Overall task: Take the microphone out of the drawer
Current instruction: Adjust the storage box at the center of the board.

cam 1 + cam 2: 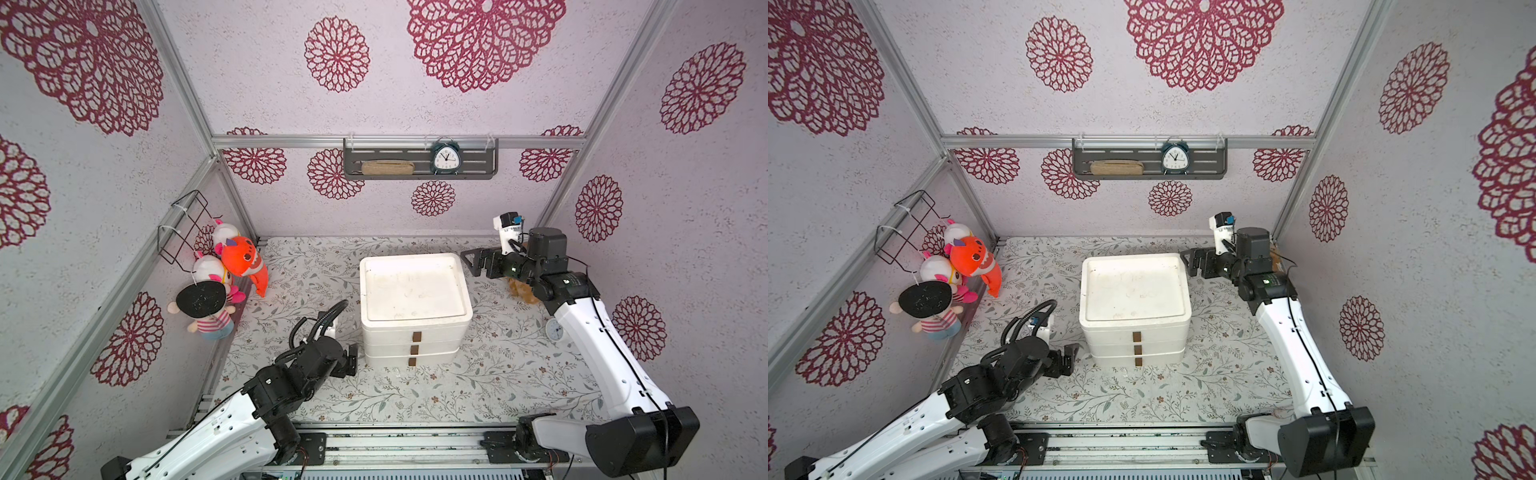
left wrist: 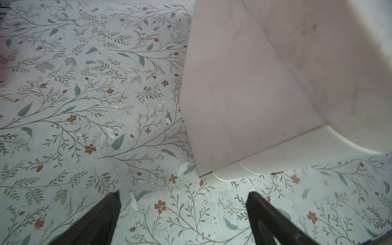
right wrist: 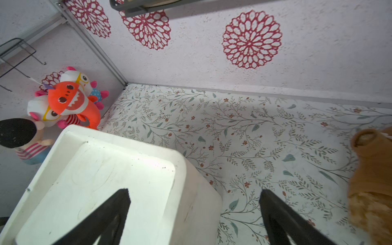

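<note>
Top views: your left gripper point(image 1: 352, 358) point(image 1: 1069, 356) sits low over the flowered table point(image 1: 478, 386), just beside the near left corner of the white drawer unit point(image 1: 415, 291) point(image 1: 1133, 291). Its fingers are apart and empty. Your right gripper point(image 1: 471, 261) point(image 1: 1187, 259) is held level at the unit's far right corner, about the height of its top. Its fingers are spread, with nothing between them. All three drawers are shut, and their brown handles point(image 1: 414, 349) form a column on the front. The microphone shows in no view. A small round clock point(image 1: 555, 330) lies beside the right arm.

Left wrist view: both fingers point(image 2: 101, 218) stand wide apart over bare table, and the unit's corner point(image 2: 244, 95) is close ahead.

Right wrist view: one finger point(image 3: 118, 203) overlaps the unit's top point(image 3: 95, 180) while the other is over the table. Plush toys point(image 3: 70, 101) fill the far corner, and a brown plush point(image 3: 371, 169) lies at the right edge.
</note>
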`<state>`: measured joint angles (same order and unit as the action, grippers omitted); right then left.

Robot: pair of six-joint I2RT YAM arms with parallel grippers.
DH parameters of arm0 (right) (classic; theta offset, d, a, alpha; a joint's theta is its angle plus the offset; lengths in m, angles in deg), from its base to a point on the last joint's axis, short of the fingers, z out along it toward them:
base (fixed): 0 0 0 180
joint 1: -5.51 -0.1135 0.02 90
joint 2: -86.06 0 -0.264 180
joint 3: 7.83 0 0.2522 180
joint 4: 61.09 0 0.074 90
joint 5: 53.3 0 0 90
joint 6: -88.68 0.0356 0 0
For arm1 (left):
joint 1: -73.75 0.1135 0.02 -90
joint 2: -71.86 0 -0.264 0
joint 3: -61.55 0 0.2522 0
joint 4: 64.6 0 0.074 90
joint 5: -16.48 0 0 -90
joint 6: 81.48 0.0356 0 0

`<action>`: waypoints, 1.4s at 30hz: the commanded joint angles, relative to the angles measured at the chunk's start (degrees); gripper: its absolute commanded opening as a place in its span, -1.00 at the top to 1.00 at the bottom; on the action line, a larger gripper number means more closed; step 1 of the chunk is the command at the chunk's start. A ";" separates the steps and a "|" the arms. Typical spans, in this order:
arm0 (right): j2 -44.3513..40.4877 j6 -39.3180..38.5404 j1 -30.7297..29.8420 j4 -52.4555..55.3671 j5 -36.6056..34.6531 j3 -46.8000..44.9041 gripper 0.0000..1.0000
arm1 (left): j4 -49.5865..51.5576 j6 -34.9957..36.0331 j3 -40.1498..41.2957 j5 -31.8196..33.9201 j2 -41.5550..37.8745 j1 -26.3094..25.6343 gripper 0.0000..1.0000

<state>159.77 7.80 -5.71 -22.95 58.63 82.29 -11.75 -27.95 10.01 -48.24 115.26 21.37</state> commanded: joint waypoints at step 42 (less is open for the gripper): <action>4.09 2.63 -3.92 -15.31 4.63 -6.42 -0.98 | -38.99 21.63 -15.83 -21.05 39.86 19.02 -0.94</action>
<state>167.23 8.52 -8.77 -36.46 60.05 77.11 -44.75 -7.30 -2.85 -66.77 153.01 39.31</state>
